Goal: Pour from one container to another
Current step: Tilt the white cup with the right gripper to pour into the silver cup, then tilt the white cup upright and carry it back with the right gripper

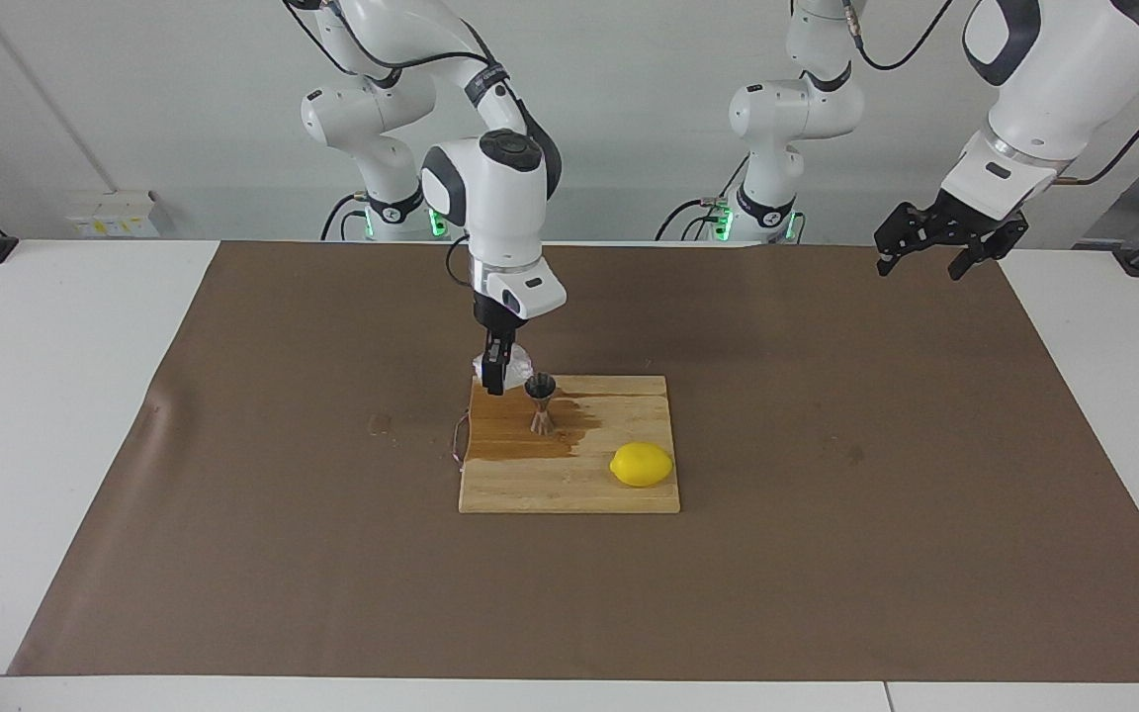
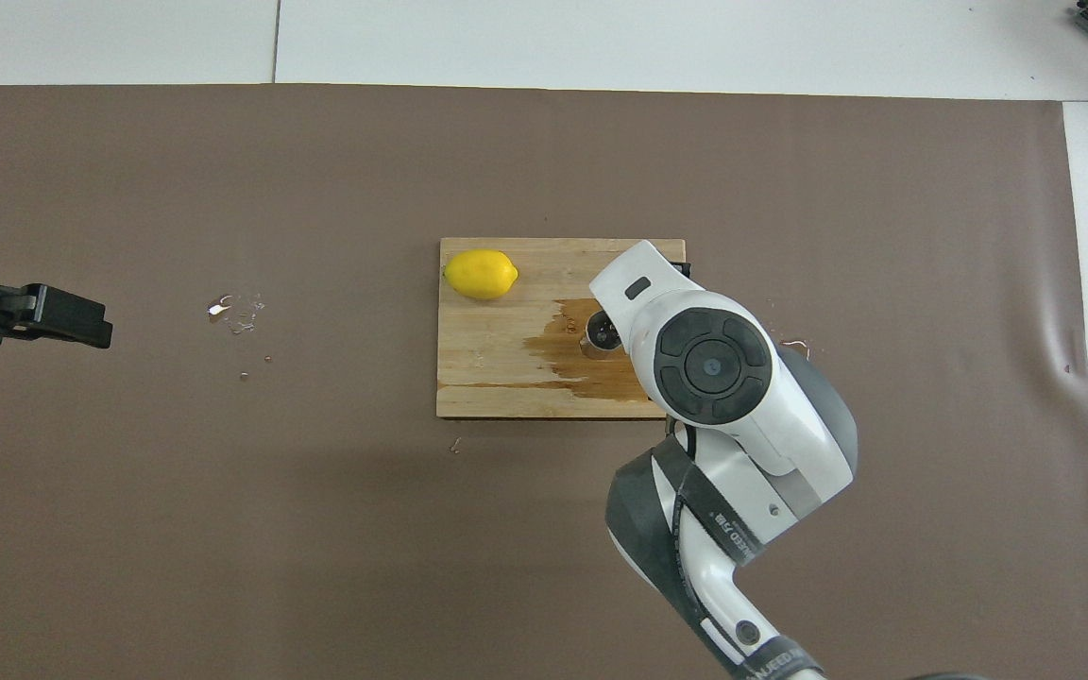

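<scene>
Right gripper [image 1: 496,381] is hanging over the robot-side corner of the cutting board [image 1: 569,485] at the right arm's end, fingers clamped on the translucent white cup [image 1: 518,360]. Facing view is showing only a sliver of the cup next to the black fingers; whether it is tilting is not readable. Overhead, the right arm's wrist is covering the cup and gripper completely.

Steel jigger [image 1: 541,402] is standing upright on the board just beside the gripper, inside a dark wet patch [image 1: 530,440]. Overhead, the wrist is cutting it off, only part of its rim [image 2: 601,332] showing. Contents not discernible.

Lemon [image 1: 642,464] is lying on the board, farther from the robots, toward the left arm's end.

Left gripper [image 1: 930,242] is waiting, raised over the brown mat [image 1: 827,554] at the left arm's end, jaws spread wide, holding nothing. Overhead is cropping it at the frame edge [image 2: 43,316].
</scene>
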`<action>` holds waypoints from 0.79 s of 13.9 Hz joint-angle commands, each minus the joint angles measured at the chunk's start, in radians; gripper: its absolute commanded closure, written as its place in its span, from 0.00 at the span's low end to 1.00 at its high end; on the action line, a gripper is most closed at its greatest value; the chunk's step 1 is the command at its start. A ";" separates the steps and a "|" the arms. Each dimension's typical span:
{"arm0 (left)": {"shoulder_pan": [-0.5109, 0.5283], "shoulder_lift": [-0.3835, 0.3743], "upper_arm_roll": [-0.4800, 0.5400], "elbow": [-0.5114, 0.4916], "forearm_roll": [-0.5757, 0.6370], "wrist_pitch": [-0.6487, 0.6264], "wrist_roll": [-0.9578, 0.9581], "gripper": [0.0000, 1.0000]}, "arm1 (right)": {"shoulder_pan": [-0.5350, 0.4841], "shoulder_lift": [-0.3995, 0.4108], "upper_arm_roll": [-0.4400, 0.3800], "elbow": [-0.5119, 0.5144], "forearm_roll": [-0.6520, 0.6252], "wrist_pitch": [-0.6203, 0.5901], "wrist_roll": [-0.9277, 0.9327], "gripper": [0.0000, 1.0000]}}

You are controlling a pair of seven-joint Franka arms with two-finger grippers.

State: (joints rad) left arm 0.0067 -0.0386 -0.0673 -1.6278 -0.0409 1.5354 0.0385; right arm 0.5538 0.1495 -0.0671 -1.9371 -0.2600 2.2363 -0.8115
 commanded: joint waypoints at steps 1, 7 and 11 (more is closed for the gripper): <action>0.001 -0.012 0.000 -0.001 0.018 -0.015 0.001 0.00 | -0.012 -0.016 0.009 -0.013 0.005 -0.004 0.020 0.83; 0.001 -0.012 0.000 -0.001 0.018 -0.015 0.001 0.00 | -0.054 -0.019 0.007 -0.013 0.198 0.037 -0.187 0.83; 0.001 -0.012 0.000 -0.001 0.018 -0.015 0.001 0.00 | -0.095 -0.024 0.007 -0.006 0.324 0.042 -0.308 0.84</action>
State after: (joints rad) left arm 0.0067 -0.0386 -0.0673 -1.6278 -0.0409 1.5353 0.0385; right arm 0.4894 0.1488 -0.0690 -1.9350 0.0024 2.2683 -1.0511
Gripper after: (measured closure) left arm 0.000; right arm 0.498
